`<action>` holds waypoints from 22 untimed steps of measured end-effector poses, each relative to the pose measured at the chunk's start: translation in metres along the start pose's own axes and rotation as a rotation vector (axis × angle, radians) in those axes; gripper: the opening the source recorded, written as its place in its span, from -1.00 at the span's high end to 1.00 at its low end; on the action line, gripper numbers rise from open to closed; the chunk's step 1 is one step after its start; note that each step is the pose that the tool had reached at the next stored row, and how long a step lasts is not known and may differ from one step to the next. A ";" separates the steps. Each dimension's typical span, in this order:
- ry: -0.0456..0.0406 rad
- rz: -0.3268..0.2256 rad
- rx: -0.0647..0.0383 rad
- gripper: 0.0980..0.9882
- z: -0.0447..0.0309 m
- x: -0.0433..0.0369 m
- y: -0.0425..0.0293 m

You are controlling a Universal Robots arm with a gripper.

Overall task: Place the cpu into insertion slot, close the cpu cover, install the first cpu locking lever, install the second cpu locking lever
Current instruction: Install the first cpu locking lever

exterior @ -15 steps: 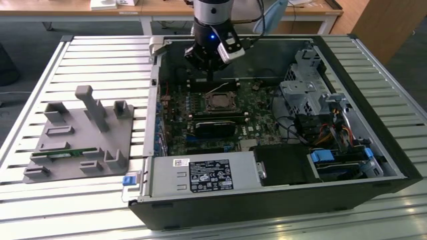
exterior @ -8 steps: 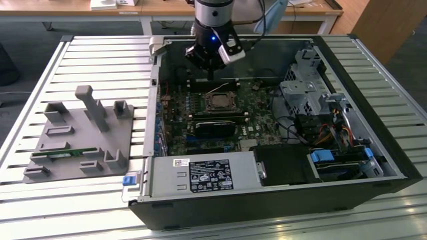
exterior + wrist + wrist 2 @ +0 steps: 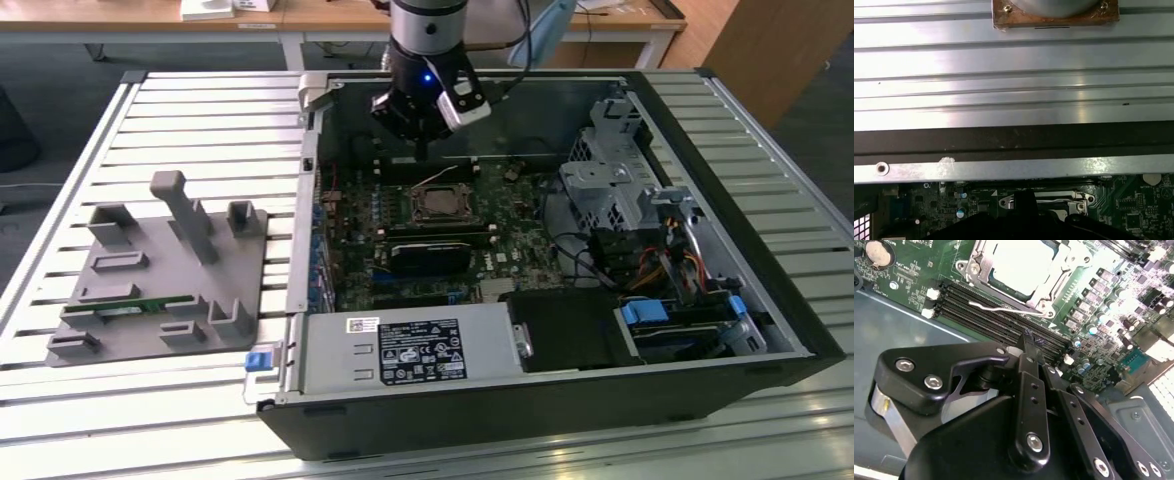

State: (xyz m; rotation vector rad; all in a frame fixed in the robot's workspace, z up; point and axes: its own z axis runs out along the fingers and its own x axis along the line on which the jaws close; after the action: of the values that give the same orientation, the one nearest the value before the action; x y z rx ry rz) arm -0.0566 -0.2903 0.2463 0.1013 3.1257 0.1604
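Open computer case (image 3: pixel 534 400) on the slatted bench (image 3: pixel 200 120). The cpu (image 3: pixel 1016 262) was seated in the insertion slot (image 3: pixel 416 205), and the cpu cover (image 3: pixel 1048 286) was seen lying flat over its edges. 1 thin silver locking lever (image 3: pixel 1004 308) was seen along the slot's side nearest the hand. The hand (image 3: pixel 1027 340) was positioned above the memory slots (image 3: pixel 961 307) just beside the insertion slot, its fingers closed together with nothing gripped.
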 end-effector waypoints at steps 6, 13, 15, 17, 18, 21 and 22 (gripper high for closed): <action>0.0011 0.000 0.000 0.98 0.0019 -0.0035 -0.0016; 0.0035 -0.024 0.000 0.98 0.0072 -0.0084 -0.0018; 0.0036 -0.024 0.001 0.98 0.0085 -0.0110 -0.0018; 0.0035 -0.024 0.001 0.98 0.0096 -0.0134 -0.0017; 0.0036 -0.024 0.001 0.98 0.0103 -0.0144 -0.0017; 0.0035 -0.024 0.001 0.98 0.0127 -0.0175 -0.0018; 0.0035 -0.024 0.001 0.98 0.0138 -0.0182 -0.0019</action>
State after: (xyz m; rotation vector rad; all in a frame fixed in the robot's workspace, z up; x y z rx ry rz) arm -0.0384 -0.2920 0.2325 0.0631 3.1291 0.1585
